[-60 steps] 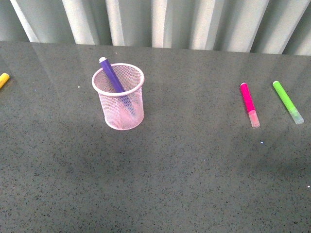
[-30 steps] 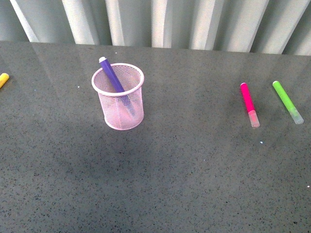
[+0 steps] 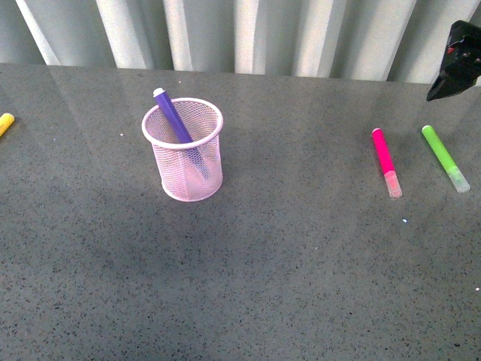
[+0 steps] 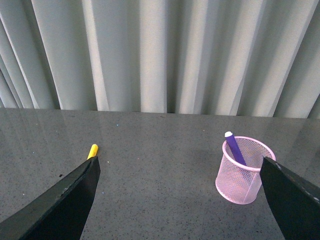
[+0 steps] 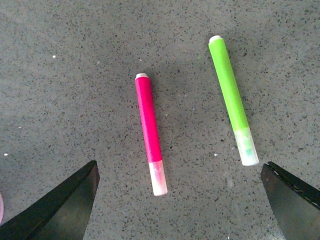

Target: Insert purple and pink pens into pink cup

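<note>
The cup (image 3: 183,150) stands left of centre on the table (image 3: 285,263), with one pen (image 3: 173,116) leaning inside it, its top end above the rim toward the upper left. At the frame's right, a second pen (image 3: 384,154) lies left of a marker (image 3: 442,154), side by side, apart. At the left edge lies another marker (image 3: 5,122).

Four markers, one cup (image 3: 180,179), one grey table (image 3: 285,256). One purple pen (image 3: 174,119) stands in the cup at ten o'clock; one pink pen (image 3: 384,153) and one green marker (image 3: 442,156) lie at three o'clock; one yellow marker (image 3: 5,122) sits at nine o'clock, partly out of frame. Three markers lie on the table, one is in the cup.
</note>
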{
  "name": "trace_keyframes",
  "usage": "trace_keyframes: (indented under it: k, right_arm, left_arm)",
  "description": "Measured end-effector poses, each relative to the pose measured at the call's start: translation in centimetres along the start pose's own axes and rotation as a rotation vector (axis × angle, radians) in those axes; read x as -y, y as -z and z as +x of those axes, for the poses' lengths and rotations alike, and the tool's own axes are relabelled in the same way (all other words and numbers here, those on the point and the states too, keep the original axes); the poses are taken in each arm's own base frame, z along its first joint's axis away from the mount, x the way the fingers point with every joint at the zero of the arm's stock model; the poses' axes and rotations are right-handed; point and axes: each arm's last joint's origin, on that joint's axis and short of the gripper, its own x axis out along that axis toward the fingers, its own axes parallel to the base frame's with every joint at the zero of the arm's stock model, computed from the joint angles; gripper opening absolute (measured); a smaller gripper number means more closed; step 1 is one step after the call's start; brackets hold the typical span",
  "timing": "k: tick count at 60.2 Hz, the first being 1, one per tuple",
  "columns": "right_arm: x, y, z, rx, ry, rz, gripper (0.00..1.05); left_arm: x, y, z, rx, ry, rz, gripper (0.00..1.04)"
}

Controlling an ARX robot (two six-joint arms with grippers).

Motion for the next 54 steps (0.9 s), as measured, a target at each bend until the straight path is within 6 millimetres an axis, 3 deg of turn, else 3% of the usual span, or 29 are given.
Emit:
trace_keyframes:
  k: [21, 54]
  right_arm:
    - [-1.2, -0.4, 5.1, -0.077, 0.075, -0.124, 0.98]
    - [-3.3, -1.3, 9.0, -0.094, 0.07, -0.173, 0.98]
  left_arm:
    - [0.0, 0.0, 0.0, 0.0, 0.0, 0.0, 0.98]
    - [0.0, 0.0, 0.0, 0.0, 0.0, 0.0, 0.98]
